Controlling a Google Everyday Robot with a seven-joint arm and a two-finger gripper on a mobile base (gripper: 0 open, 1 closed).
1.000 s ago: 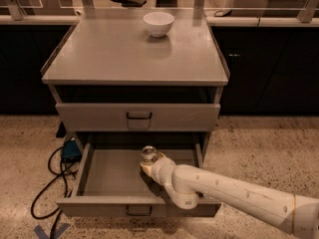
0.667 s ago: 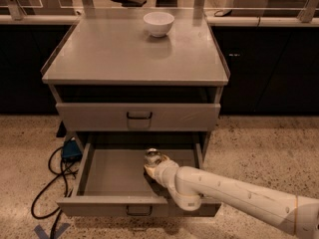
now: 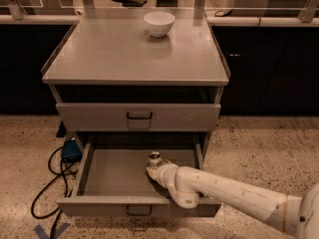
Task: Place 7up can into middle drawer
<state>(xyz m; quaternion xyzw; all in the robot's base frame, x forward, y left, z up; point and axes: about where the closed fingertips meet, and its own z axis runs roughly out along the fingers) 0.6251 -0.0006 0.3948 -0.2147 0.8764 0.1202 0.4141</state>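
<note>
The 7up can (image 3: 155, 157) stands upright, its shiny round top showing, inside the open middle drawer (image 3: 114, 172), right of the drawer's centre. My gripper (image 3: 155, 167) reaches into the drawer from the lower right on the white arm (image 3: 224, 190) and is shut on the can, holding it low over the drawer floor. The can's lower body is hidden by the gripper. The drawer's small dark handle (image 3: 138, 210) shows at its front centre.
Above the open drawer is a closed grey drawer front (image 3: 139, 116) with a handle. A white bowl (image 3: 159, 23) sits at the back of the cabinet top (image 3: 129, 54). Black cables (image 3: 47, 183) and a blue box (image 3: 71, 149) lie on the floor at left.
The gripper and the can have moved down together toward the drawer's floor and slightly to the right. The drawer and bowl have not moved.
</note>
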